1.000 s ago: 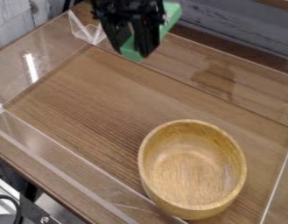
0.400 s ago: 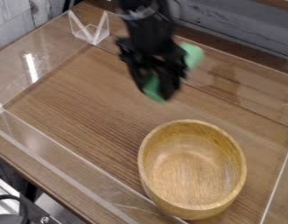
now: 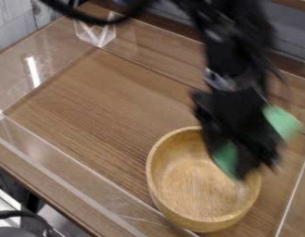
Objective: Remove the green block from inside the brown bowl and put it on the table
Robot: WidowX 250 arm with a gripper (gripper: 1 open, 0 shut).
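Tool [image 3: 248, 143]: jaws clamped on the green rectangular block [image 3: 285, 121], which shows on both sides of the dark, blurred fingers. Block position: in the tool, over the far-right part of the bowl [image 3: 163, 188]; long axis appears to run near-left to far-right. Clearance from the rim cannot be told. Placement likely calls for travel right, past the rim, to the surface [image 3: 99, 116]. Bowl: round, thick-rimmed, light-brown wood. Surface: brown, plank-lined wood grain.

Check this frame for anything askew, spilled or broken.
Nothing stands out: the brown bowl sits upright with its visible rim intact, and no spill shows. The dark arm blurs and hides part of the view.
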